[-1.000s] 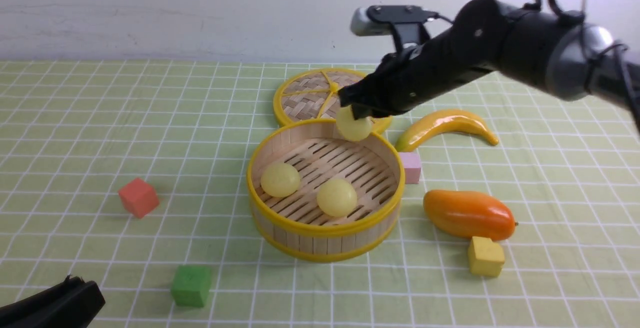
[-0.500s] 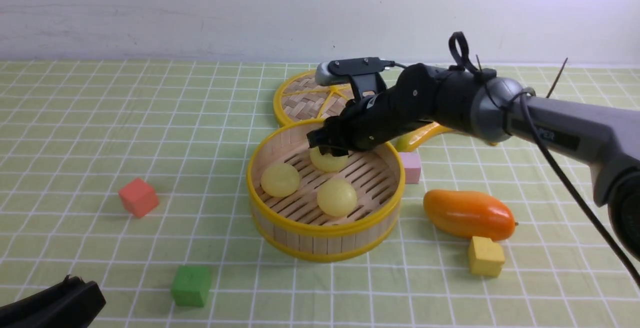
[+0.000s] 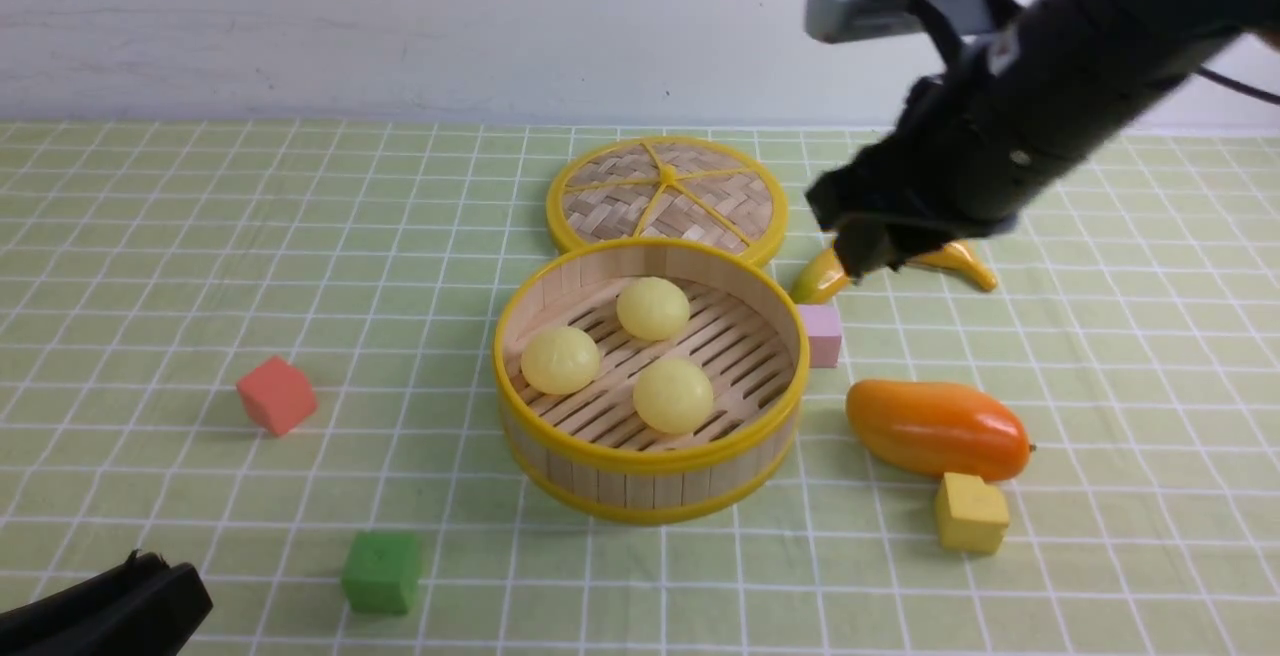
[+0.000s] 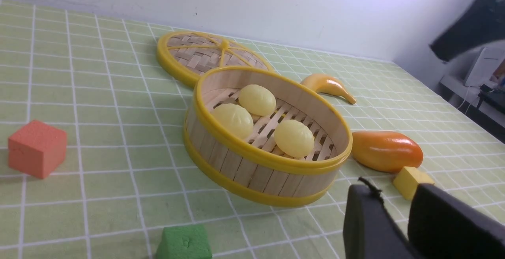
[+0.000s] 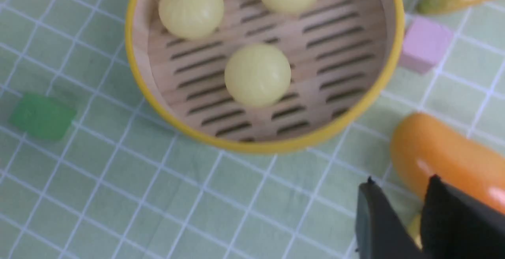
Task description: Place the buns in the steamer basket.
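The steamer basket [image 3: 648, 484] stands mid-table with three pale-yellow buns on its slatted floor: one at the back [image 3: 653, 308], one at the left [image 3: 560, 359], one at the front [image 3: 673, 395]. My right gripper [image 3: 866, 261] is raised to the basket's right, above the banana, empty, with its jaws a little apart. In the right wrist view its fingertips [image 5: 401, 184] hang over the mango, with the basket [image 5: 276, 147] and buns [image 5: 257, 74] beyond. My left gripper [image 3: 165, 576] is raised at the near left, shut and empty; its wrist view [image 4: 390, 190] shows the basket [image 4: 252, 154].
The flat woven lid [image 3: 665, 196] lies behind the basket. A banana [image 3: 960, 258], a pink cube [image 3: 822, 334], an orange mango [image 3: 938, 429] and a yellow cube [image 3: 970, 513] are at the right. A red cube [image 3: 277, 394] and a green cube [image 3: 382, 571] are at the left.
My right gripper lowered the third bun into the back of the basket, let it go, then rose and drew back to the right. The left arm has not moved.
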### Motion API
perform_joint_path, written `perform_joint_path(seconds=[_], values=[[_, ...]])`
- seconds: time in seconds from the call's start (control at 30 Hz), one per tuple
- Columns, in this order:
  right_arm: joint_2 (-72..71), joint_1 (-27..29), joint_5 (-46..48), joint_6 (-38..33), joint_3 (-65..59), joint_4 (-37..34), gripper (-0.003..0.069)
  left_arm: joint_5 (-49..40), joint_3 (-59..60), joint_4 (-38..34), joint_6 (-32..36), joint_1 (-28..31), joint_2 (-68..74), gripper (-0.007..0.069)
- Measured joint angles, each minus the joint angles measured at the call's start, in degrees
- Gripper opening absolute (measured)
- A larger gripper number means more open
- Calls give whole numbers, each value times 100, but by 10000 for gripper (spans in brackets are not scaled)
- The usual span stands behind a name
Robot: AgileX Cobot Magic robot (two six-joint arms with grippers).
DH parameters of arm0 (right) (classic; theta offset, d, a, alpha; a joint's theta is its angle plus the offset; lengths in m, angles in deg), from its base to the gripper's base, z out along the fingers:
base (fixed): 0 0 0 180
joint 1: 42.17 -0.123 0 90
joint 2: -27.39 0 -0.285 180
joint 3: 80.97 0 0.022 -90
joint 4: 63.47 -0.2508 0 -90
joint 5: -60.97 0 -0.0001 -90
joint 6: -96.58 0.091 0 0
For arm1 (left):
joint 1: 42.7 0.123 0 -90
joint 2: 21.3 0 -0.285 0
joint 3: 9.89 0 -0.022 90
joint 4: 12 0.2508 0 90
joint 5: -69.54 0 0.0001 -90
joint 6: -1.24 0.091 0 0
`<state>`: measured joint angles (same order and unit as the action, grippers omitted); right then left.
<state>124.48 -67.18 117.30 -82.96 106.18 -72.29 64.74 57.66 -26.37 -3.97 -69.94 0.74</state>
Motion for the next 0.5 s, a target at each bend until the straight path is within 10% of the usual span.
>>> perform_joint_path(seconds=[0.17, 0.5], values=[[-1478, -66, -261, 370, -1555, 53, -6, 0, 0, 0, 0, 0, 0, 164], [-3462, -66, 300, 449, -2730, 60, -20, 0, 0, 0, 0, 0, 0, 173]])
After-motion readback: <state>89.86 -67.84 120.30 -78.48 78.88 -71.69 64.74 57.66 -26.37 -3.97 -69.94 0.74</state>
